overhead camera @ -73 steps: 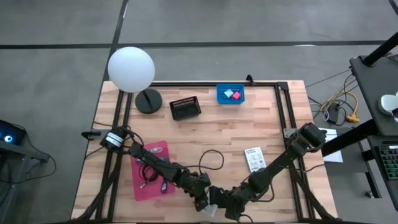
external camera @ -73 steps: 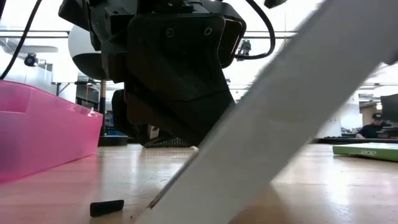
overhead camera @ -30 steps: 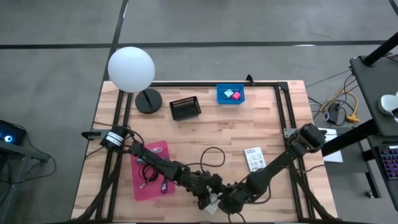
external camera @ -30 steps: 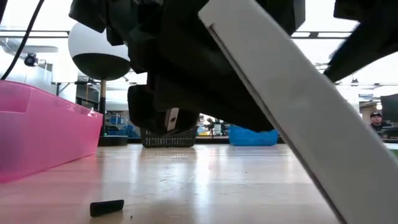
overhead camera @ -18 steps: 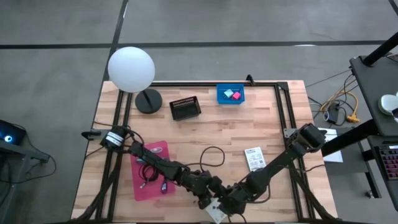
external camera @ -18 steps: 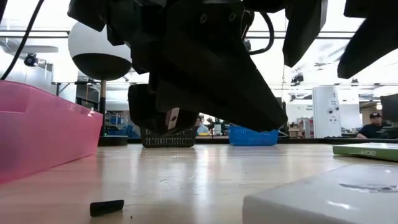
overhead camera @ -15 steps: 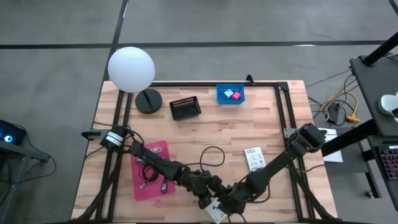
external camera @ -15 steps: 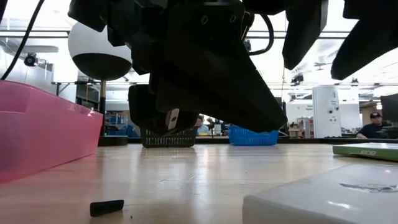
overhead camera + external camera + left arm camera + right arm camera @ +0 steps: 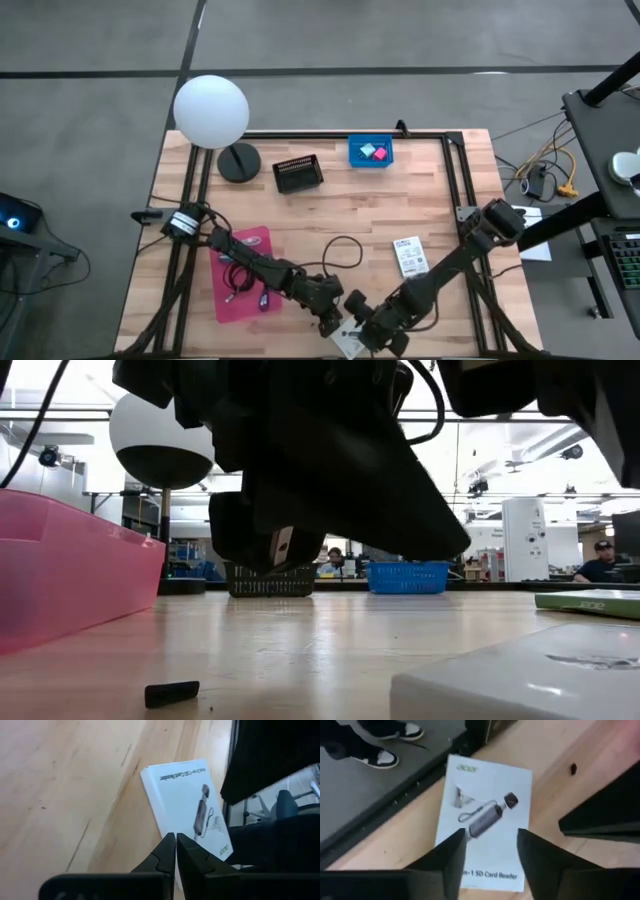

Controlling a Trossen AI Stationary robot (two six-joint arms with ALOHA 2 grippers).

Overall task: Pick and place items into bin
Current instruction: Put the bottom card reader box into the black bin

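- A white printed packet (image 9: 346,340) lay flat at the near edge of the wooden table (image 9: 380,200); in the right wrist view (image 9: 485,815) it showed a card-reader picture on its face.
- The right gripper (image 9: 378,330) hovered just above that packet with its fingers (image 9: 447,857) spread apart and nothing between them.
- The left gripper (image 9: 330,318) sat just beside it over the same packet (image 9: 187,805), its fingers (image 9: 167,852) pressed together on nothing.
- In the low view the packet's pale edge (image 9: 520,675) filled the near right corner, and a small black piece (image 9: 172,692) lay on the wood to its left.
- A pink tray (image 9: 222,290) sat near the left arm, with coiled cables (image 9: 240,280) inside it.
- A loose black cable loop (image 9: 340,255) lay on the table near its middle.
- A second white packet (image 9: 408,256) lay flat to the right, well apart from the grippers.
- Toward the far edge stood a black mesh basket (image 9: 298,173) and, to its right, a blue bin (image 9: 355,153).
- The blue bin held a pink cube (image 9: 379,153) and a pale teal cube (image 9: 367,150) side by side.
- A white globe lamp (image 9: 211,110) stood at the far left corner.
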